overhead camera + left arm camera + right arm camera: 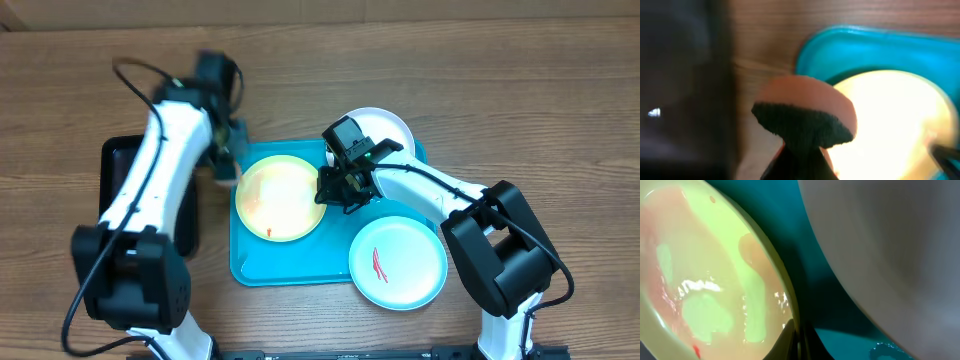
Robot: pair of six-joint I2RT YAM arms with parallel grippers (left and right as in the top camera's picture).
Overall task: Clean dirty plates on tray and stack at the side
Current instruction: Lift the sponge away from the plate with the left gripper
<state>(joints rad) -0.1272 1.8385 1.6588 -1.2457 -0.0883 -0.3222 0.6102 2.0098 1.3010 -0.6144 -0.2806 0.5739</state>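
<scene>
Where the right gripper (335, 188) meets the yellow-green plate (280, 200), its fingers (789, 342) are pinched narrow on the plate's rim, w/ the rim caught btwn the tips. To one side of them spreads the plate's bowl, w/ a pinkish film and a small red fleck; to the other side is a strip of bare turquoise tray (250, 268). Past that strip a white plate (390, 128) fills the wrist view, blurred, close beside the fingers; seen from overhead it hangs over the tray's far corner. Well apart from the fingers, by the right forearm, the second white plate (400, 265) carries a red smear and overlaps the tray's near corner. Over at the tray's rim the left gripper (226, 158) is closed on a sponge (805, 102), peach top, dark scrub face, right at the tips and beside the yellow-green plate; can't tell if it touches. A black tray (112, 165) lies off to the side of those fingers on the table (500, 80).
</scene>
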